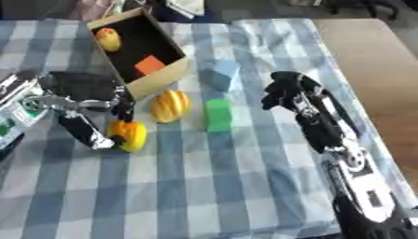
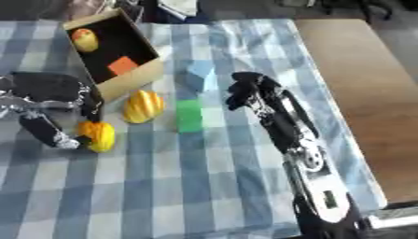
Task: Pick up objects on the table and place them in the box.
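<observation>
The counter (image 1: 204,186) is covered with a blue and white checked cloth, and an open cardboard box (image 1: 163,77) stands on it at the far left. Inside the box there are a small yellow and red fruit (image 1: 107,39) near the far end and an orange block (image 1: 149,65) closer to the near wall. The left robot hand (image 1: 102,116) comes from the left side and its fingers are curled around a yellow and orange fruit (image 1: 130,135), which is low over the cloth – I cannot tell if it touches it. Just beside it, close to the near corner of the box, lies a yellow striped bread roll, and next to that a green block (image 1: 218,115) stands on the cloth. A blue block (image 1: 219,74) is a little further away, near the box. The right robot hand (image 1: 287,91) is to the right of the blocks – its fingers are curled and they hold nothing
</observation>
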Robot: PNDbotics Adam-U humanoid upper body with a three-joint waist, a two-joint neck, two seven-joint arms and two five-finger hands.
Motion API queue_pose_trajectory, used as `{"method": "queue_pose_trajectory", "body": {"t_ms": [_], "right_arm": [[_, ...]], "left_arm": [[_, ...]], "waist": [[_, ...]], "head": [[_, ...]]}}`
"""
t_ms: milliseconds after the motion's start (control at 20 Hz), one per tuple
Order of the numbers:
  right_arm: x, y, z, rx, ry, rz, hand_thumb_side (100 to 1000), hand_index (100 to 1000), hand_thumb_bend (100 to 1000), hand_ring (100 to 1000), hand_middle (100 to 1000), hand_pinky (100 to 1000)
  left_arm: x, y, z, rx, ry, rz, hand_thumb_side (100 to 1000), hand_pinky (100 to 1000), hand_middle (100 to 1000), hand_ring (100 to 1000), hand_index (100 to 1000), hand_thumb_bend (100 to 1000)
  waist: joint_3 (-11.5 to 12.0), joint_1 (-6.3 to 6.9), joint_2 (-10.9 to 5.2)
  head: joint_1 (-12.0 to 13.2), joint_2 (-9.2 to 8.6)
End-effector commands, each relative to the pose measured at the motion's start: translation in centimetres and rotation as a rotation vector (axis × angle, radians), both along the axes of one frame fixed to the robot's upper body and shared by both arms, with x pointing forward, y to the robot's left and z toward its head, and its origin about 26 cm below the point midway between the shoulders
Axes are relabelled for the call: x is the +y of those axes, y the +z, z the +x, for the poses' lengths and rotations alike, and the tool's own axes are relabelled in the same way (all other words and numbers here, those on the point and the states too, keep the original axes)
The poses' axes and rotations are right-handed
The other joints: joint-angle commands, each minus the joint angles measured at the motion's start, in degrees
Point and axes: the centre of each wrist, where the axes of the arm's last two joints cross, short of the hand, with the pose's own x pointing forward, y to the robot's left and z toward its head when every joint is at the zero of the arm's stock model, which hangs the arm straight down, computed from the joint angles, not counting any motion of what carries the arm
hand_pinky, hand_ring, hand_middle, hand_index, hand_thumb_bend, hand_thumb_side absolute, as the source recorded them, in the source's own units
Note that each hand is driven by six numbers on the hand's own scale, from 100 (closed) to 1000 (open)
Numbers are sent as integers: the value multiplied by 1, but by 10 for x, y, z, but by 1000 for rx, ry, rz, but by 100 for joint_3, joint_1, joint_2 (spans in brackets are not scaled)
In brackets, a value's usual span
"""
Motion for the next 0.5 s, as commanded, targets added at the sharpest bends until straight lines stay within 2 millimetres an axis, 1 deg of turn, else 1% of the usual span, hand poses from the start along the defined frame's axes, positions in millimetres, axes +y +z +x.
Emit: {"method": "queue_pose_trajectory", "body": {"t_ms": [50,150,200,300,500], "right_arm": [[-3,6,1,-21,-5,-4,625,769,100,592,599,584],[-3,5,1,-20,-6,-5,628,769,100,592,599,584],[-4,5,1,-19,-6,-5,627,769,100,592,599,584],[-4,5,1,-19,-7,-5,628,769,100,592,599,584],[-4,5,1,-17,-7,-3,630,769,100,592,599,584]], "left_arm": [[16,34,-3,-26,-246,296,343,668,465,500,594,235],[25,50,-4,-77,-223,257,350,671,475,509,606,258],[29,56,-4,-101,-209,238,358,674,482,518,613,286],[40,68,0,-151,-161,191,358,675,490,523,619,302],[57,79,17,-235,-32,90,353,675,495,527,625,344]], "waist": [[14,70,-179],[26,74,-179],[31,74,-180],[40,69,-183],[43,50,-190]], "head": [[-30,8],[-47,4],[-52,7],[-70,7],[-91,-6]]}}
